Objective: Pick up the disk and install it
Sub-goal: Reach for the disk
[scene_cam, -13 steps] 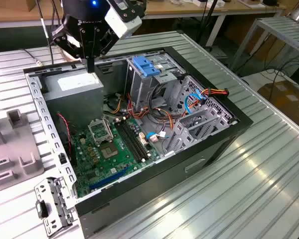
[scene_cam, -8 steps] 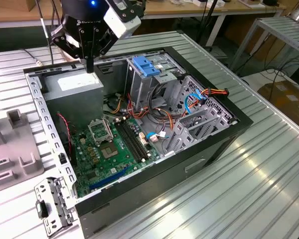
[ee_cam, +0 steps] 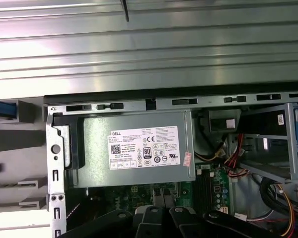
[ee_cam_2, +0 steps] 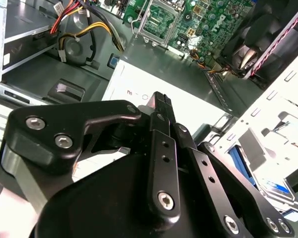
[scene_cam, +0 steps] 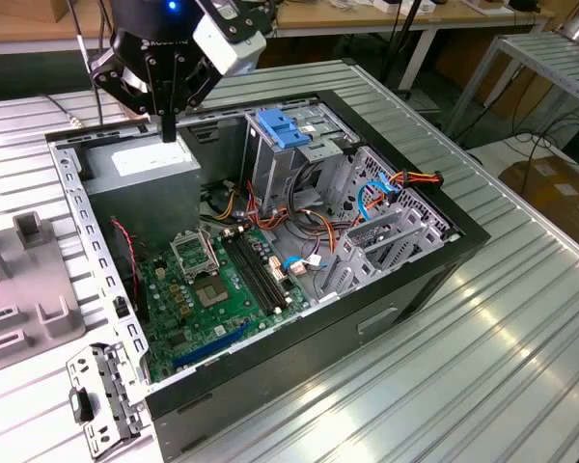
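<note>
Barely started, tbh. Hovering the gripper (scene_cam: 166, 127) over the PSU (ee_cam: 134, 148) inside the case (scene_cam: 367, 318), jaws clenched on nothing. Seems to leave the disk (ee_cam_2: 275, 191) lying outside by the case frame, not yet grabbed, let alone installed.

Black tool (ee_cam_2: 159, 99) built of matte jointed links fastened with silver socket screws (ee_cam_2: 166, 200); white block (scene_cam: 230, 40) and blue light (scene_cam: 173, 6) on the dark wrist housing (scene_cam: 140, 34).

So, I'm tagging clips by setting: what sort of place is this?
Probably a robotics lab workbench: an open desktop computer case on a ribbed metal table, the gripper over its power supply.
</note>
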